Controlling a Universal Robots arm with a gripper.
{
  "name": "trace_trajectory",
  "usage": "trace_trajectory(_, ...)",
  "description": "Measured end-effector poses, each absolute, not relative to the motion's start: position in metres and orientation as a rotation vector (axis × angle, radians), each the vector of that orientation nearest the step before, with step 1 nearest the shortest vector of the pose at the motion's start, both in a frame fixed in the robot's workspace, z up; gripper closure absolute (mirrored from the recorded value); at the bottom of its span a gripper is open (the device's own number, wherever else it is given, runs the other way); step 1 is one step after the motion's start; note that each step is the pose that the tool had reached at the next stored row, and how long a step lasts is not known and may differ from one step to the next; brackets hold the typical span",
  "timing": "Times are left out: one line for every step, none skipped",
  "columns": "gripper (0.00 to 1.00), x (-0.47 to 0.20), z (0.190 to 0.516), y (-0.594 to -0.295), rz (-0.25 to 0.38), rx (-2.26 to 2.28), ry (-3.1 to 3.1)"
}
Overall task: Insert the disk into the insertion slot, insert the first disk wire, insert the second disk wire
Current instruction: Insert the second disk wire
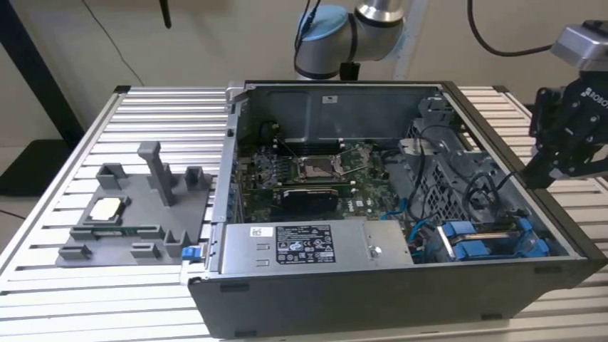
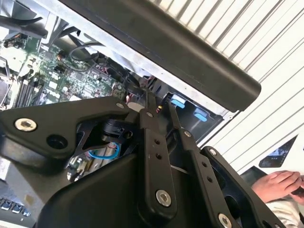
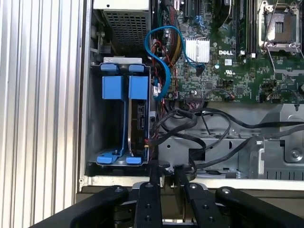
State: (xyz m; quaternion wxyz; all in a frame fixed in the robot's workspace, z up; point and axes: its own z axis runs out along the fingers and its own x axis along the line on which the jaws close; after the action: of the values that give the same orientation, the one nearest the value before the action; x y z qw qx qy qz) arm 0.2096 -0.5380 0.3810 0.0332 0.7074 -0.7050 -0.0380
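Your pincer [image 3: 167,168] hung narrow and empty. The disk [image 3: 140,118] sat in its bay just ahead of the tips. The wiring step looked current, so you needed to grip the black cable [image 3: 164,71] squarely near its plug.

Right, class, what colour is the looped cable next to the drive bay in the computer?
The cable is bright blue; it shows best in the first wrist view.
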Motion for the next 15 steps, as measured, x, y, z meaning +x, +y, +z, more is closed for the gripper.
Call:
trace_trajectory(0.73, 0.2096, 0.3807, -0.5380, -0.121, 2.172, -2.171)
trace_trajectory(0.73, 0.2095, 0.3804, -0.5380, -0.126, 2.168, -2.173)
trace_trajectory(0.73, 0.2095, 0.3803, -0.5380, -0.131, 2.166, -2.175)
trace_trajectory(0.73, 0.2095, 0.3803, -0.5380, -0.135, 2.167, -2.177)
trace_trajectory(0.75, 0.2095, 0.3804, -0.5379, -0.137, 2.168, -2.178)
trace_trajectory(0.82, 0.2096, 0.3803, -0.5379, -0.137, 2.168, -2.178)
trace_trajectory(0.82, 0.2096, 0.3803, -0.5379, -0.137, 2.168, -2.178)
trace_trajectory(0.82, 0.2096, 0.3802, -0.5379, -0.137, 2.168, -2.178)
trace_trajectory(0.82, 0.2096, 0.3803, -0.5380, -0.137, 2.168, -2.178)
trace_trajectory(0.82, 0.2096, 0.3803, -0.5380, -0.137, 2.168, -2.178)
trace_trajectory(0.82, 0.2096, 0.3803, -0.5380, -0.137, 2.168, -2.178)
trace_trajectory(0.82, 0.2096, 0.3803, -0.5380, -0.137, 2.168, -2.178)
trace_trajectory(0.84, 0.2096, 0.3803, -0.5380, -0.137, 2.168, -2.178)
trace_trajectory(0.84, 0.2096, 0.3803, -0.5380, -0.137, 2.168, -2.178)
trace_trajectory(0.84, 0.2096, 0.3803, -0.5380, -0.137, 2.168, -2.178)
